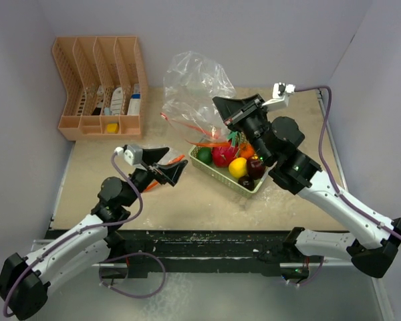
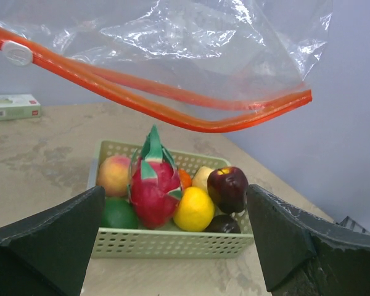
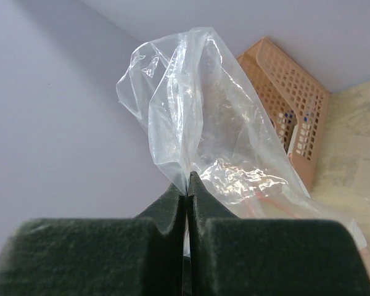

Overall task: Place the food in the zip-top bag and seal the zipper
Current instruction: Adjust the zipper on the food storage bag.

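- The left gripper (image 1: 167,164) hovers high over the beige tabletop (image 1: 187,200). Its two dark padded fingers (image 2: 55,240) are spread wide with nothing between them, and it points toward the tray.
- Just past it sits a pale green perforated plastic tray (image 2: 172,243) holding the toy food.
- A pink-red dragon fruit with green scales (image 2: 153,185) stands upright in the middle of the tray, with a yellow lemon (image 2: 194,209) against its right side and a dark red apple (image 2: 228,188) beyond the lemon.
- A green lime (image 2: 118,214) lies at the near left corner, a peach-coloured fruit (image 2: 114,174) sits behind it, and a dark purple piece (image 2: 222,225) is mostly hidden at the near right.
- All of the food visible lies in the tray; none shows inside the bag.
- Above the tray hangs the crinkly transparent zip-top bag (image 2: 203,49), mouth downward, with a gap between it and the fruit in the left wrist view.
- Its orange-red zipper strip (image 2: 172,117) is parted along the middle. The small white slider tab (image 2: 16,52) sits at the left end in that view.
- The right gripper (image 3: 186,191) has its fingers pressed together on a fold of the bag's clear film, holding it up off the table.
- A small white box with a red stripe (image 2: 12,106) lies on the table beyond the tray.
- At the far left stands a peach-coloured slotted plastic organiser (image 1: 100,87) with small items in its compartments, well apart from the tray.
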{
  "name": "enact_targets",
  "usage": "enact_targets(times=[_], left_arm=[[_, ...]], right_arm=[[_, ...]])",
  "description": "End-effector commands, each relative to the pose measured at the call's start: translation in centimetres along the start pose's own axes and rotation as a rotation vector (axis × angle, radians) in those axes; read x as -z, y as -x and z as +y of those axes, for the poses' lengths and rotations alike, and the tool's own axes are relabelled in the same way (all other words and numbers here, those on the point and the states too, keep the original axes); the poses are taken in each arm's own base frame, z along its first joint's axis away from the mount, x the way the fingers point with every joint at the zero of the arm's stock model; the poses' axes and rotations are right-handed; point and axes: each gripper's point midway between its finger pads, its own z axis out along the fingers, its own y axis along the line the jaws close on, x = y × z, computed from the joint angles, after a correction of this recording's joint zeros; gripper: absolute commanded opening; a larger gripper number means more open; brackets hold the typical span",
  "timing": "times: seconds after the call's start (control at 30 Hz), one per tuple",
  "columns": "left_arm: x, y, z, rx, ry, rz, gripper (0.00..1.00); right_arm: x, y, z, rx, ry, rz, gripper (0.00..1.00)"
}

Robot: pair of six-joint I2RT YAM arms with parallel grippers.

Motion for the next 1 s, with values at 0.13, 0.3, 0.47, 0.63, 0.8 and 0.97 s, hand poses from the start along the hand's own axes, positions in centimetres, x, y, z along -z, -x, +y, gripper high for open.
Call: enact_targets(times=[0.13,0.3,0.47,0.63,0.8,0.97], left_arm=[[-0.6,5.0,-2.9,0.111,-0.156,-0.287,0.99],[0.1,7.0,-3.8,0.164,-0.223,-0.413,0.99],[0.4,8.4,-4.7,0.199,-0.28,-0.485,0.99],[-0.7,8.3,-4.7,0.212,-0.278,-0.473,0.99],[-1.2,7.5,-4.2,0.224,-0.26,-0.449,0.99],[-1.5,8.1,-4.2,0.224,-0.26,-0.47,0.92]], right_arm=[[0.7,1.6,5.1,-0.117,0.201,-0.013,0.0],[1.1,1.1,4.8,-0.132,0.207,0.004,0.0],[1.3,-0.1,4.5,-0.147,0.221,0.044,0.0],[1.3,-0.9,4.6,-0.148,0.247,0.073,0.0],[1.9,-0.7,5.4,-0.162,0.279,0.086,0.0],[2.5,-2.1,4.7,-0.195,0.281,0.14,0.0]])
